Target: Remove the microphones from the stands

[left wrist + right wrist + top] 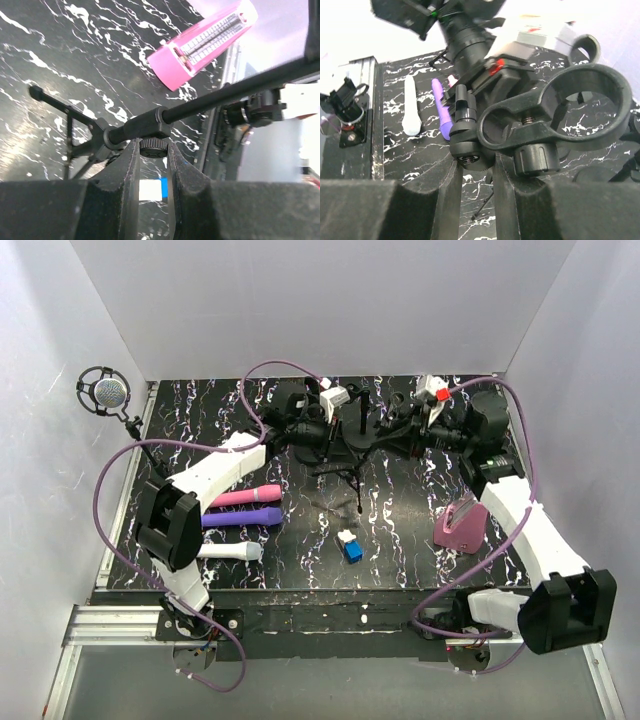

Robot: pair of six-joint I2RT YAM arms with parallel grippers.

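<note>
Left gripper: my jaws closed narrow on the stand at its boom knob. Right gripper: my jaws pinching the stand's clip joint

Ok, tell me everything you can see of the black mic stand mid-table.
The stand is a small black tripod, matte metal and plastic by its look, mid-table with thin legs splayed. A slim rod runs from a knuckle joint with a knurled knob; its ring clip looks empty. The left gripper pinches the knob, the right gripper the clip's pivot.
</note>
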